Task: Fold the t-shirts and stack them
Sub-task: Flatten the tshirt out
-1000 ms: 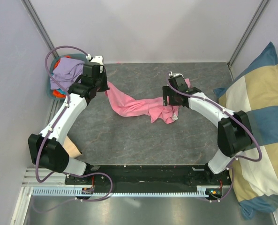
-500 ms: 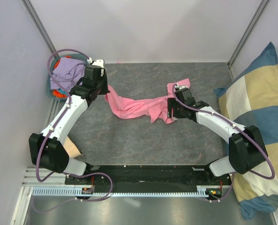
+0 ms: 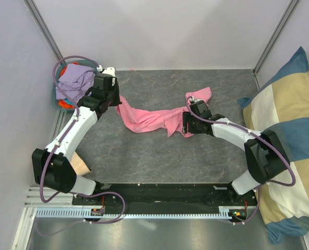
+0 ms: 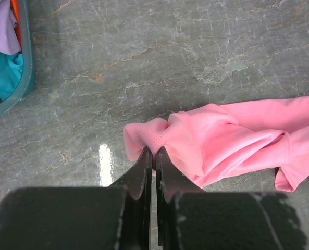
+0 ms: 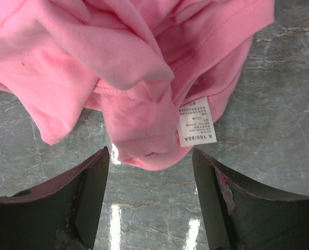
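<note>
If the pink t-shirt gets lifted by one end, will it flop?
Probably floppy: the pink t-shirt lies crumpled and twisted. Likely light: the left claw pinches only a small fold of it. It should drape and trail, not lift whole.

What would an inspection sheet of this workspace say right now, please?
Surface: grey stone-patterned table, glossy, no spills seen.
Job's things: pink t-shirt lying unfolded in a twisted strip; lavender, teal and orange tees heaped in a teal basket at far left.
Clutter: tan object by the left arm's base, unidentifiable.
Grippers: left tool shut on the pink t-shirt's end nearer the basket; right tool open, straddling the bunched end by the white label.
Cables: purple cables looped along both arms.
Surroundings: checked cushion at right; pale walls.
</note>
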Available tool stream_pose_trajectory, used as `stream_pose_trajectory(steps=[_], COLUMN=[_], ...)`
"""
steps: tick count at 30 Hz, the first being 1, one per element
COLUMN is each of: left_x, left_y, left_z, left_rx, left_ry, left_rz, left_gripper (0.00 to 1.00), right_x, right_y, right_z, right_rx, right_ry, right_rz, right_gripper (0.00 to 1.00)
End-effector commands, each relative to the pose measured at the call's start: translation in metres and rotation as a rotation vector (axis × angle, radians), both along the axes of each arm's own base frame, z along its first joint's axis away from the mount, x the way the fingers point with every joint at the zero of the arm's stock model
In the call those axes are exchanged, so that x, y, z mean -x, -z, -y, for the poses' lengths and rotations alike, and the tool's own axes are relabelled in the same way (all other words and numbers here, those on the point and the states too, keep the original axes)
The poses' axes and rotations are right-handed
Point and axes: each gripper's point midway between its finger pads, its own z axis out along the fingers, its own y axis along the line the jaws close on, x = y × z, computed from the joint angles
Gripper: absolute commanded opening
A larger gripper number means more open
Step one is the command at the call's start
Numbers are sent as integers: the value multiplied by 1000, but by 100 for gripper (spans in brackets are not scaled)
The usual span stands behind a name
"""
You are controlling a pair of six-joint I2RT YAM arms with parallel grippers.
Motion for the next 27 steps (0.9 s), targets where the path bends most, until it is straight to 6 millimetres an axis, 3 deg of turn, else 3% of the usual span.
stream_pose_trajectory(steps=[1, 10, 12, 13, 16, 19, 22, 24, 25, 27], left_x=[-1, 1, 1, 2, 4, 9, 22, 36, 41, 60], left_y=[-21, -16, -14, -15, -16, -14, -24, -44, -52, -83], left_z=[-4, -10, -11, -12, -13, -14, -15, -19, -20, -24], left_rx=[-7, -18, -19, -20, -20, -21, -13, -1, 6, 28], left_ry=[9, 1, 0, 1, 2, 13, 26, 28, 29, 31], left_rz=[73, 70, 65, 68, 70, 67, 81, 122, 134, 191], left_gripper=[2, 2, 2, 2, 2, 2, 2, 2, 2, 2], right_x=[-21, -35, -37, -39, -40, -36, -32, -32, -25, -19], right_y=[-9, 4, 6, 5, 1, -21, -68, -124, -138, -199], right_z=[-17, -26, -26, -26, -22, -13, 2, 14, 22, 34], right_rx=[-46, -45, -36, -34, -14, 6, 25, 17, 38, 10], right_ry=[-2, -7, -6, -6, -1, 10, 49, 91, 96, 129], right_rz=[50, 48, 50, 55, 63, 96, 169, 282, 292, 406], right_gripper=[72, 61, 51, 34, 0, 0, 0, 0, 0, 0])
